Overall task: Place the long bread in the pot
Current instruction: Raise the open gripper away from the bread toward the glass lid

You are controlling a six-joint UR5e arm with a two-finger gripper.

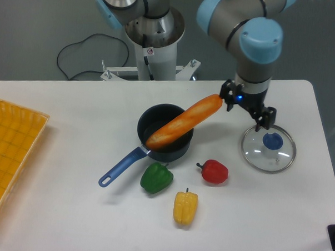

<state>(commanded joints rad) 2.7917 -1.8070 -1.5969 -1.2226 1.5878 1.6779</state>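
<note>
The long bread [184, 122], glossy orange-golden, rests slanted across the pot [164, 134], its lower end inside the bowl and its upper right end sticking out over the rim. The dark pot's blue handle [121, 167] points down-left. My gripper [249, 113] is to the right of the bread's upper end, apart from it, above the table near the glass lid. Its fingers stand spread with nothing between them.
A round glass lid with a blue knob [269, 146] lies right of the pot, just below the gripper. A red pepper [214, 171], a green pepper [156, 178] and a yellow pepper [185, 208] sit in front of the pot. A yellow tray [10, 152] is at the left edge.
</note>
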